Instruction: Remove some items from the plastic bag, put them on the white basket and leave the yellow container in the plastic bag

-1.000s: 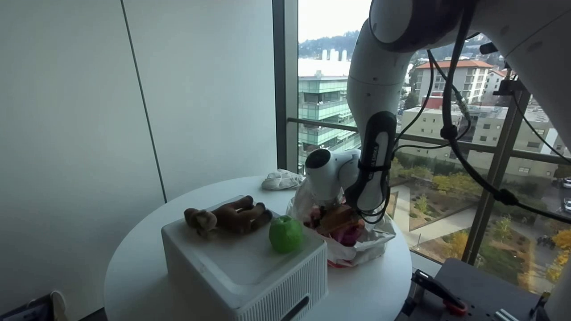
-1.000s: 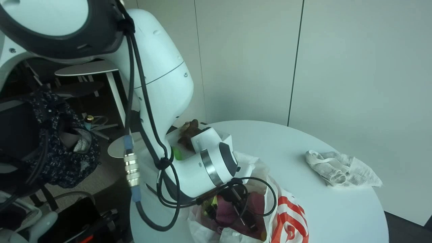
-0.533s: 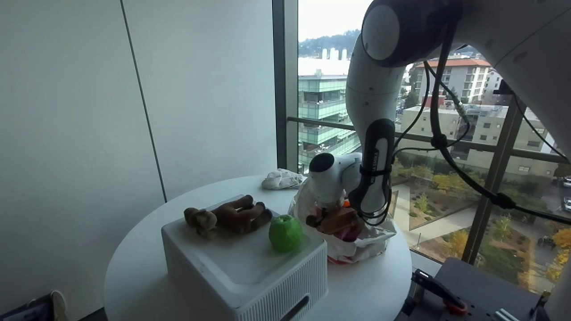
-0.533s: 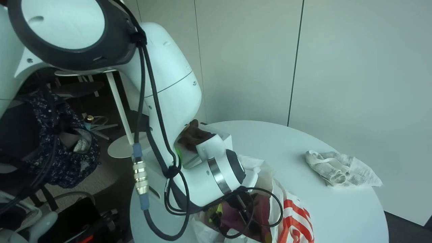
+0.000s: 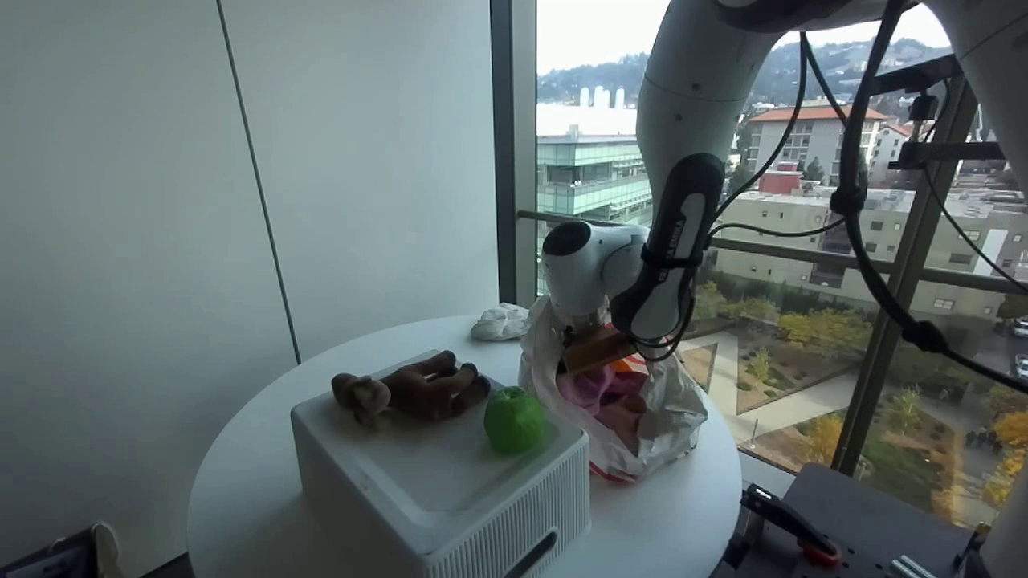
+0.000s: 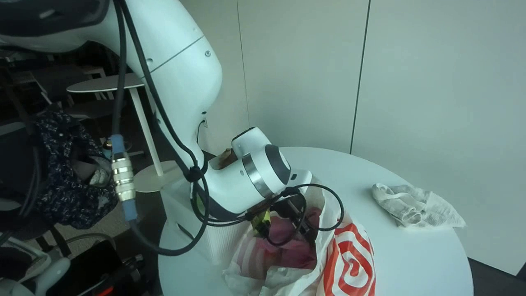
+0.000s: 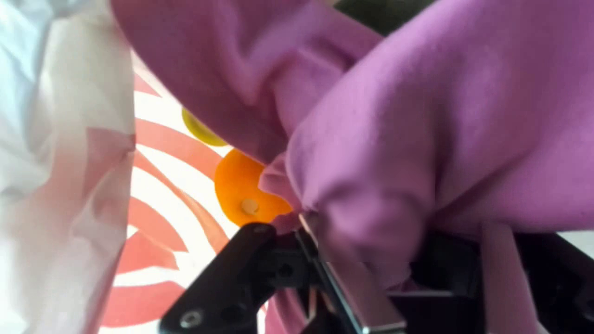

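Low in the wrist view, the tool (image 7: 394,234) is clamped on pink cloth (image 7: 371,139); lower middle in an exterior view, brown toy (image 5: 424,391) and green fruit (image 5: 514,421) sit on the white basket (image 5: 438,482).

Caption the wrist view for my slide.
Gripper closed on pink cloth, orange fruit peeking out beside it in the red-printed plastic bag.

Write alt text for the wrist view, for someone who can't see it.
A pink cloth, pinched by the black gripper at the bottom, fills much of the top and right. Along its left edge, an orange fruit and a yellow-green sliver of something peek out inside the red-and-white bag.
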### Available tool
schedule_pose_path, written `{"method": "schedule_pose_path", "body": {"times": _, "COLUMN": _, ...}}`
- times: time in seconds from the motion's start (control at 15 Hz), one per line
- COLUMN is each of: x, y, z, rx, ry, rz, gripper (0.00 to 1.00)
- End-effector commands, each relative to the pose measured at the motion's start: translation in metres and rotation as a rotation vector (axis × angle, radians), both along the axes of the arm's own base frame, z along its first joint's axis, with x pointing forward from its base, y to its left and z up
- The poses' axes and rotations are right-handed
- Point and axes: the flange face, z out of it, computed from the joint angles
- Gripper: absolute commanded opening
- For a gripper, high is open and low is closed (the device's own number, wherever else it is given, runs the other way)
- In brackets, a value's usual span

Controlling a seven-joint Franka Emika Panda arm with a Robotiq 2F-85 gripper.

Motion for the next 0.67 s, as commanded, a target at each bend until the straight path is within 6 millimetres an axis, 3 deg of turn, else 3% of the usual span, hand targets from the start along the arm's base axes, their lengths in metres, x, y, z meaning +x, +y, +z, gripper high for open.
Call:
{"method": "schedule_pose_path", "body": {"times": 0.0, "x": -0.01, "y": 0.017, "z": 0.065, "rx": -0.009, "ry": 0.087, "rz": 0.011, "gripper": 0.08}}
{"method": "schedule_pose_path", "body": {"times": 0.2, "x": -0.011, "y": 0.053, "z": 0.09, "rx": 0.033, "ry": 0.249, "rz": 0.059, "gripper": 0.06}}
{"method": "schedule_pose_path", "body": {"times": 0.4, "x": 0.0, "y": 0.086, "z": 0.112, "rx": 0.145, "ry": 0.388, "rz": 0.113, "gripper": 0.07}}
{"method": "schedule_pose_path", "body": {"times": 0.6, "x": 0.0, "y": 0.088, "z": 0.126, "rx": 0.196, "ry": 0.585, "rz": 0.123, "gripper": 0.07}}
